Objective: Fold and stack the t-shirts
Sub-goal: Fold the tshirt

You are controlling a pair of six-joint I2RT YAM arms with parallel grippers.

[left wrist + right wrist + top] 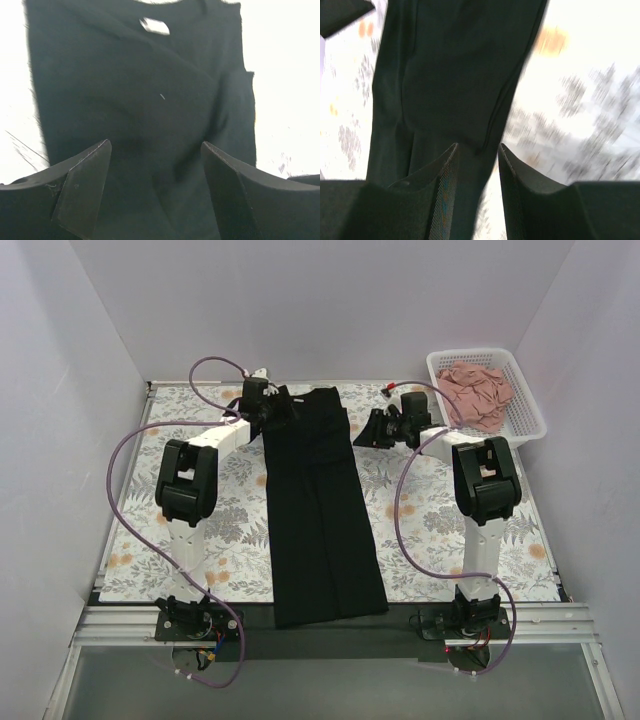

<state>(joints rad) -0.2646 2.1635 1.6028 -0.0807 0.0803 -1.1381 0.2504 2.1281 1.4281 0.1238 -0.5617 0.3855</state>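
Observation:
The black t-shirt (pixel 320 510) lies folded into a long narrow strip down the middle of the floral table, collar end at the far side. My left gripper (pixel 278 410) is open at the strip's far left corner; in the left wrist view (pixel 155 145) its fingers stand wide apart over the black cloth (pixel 140 90) with nothing between them. My right gripper (pixel 362 432) is open at the strip's right edge; in the right wrist view (pixel 477 147) the fingers straddle the cloth's edge (pixel 460 75). The pink t-shirt (pixel 478 392) lies crumpled in the basket.
The white lattice basket (pixel 528 400) stands at the far right corner. The floral tablecloth (pixel 450 530) shows on both sides of the strip. White walls close in the table on three sides. The strip's near end hangs over the table's front edge.

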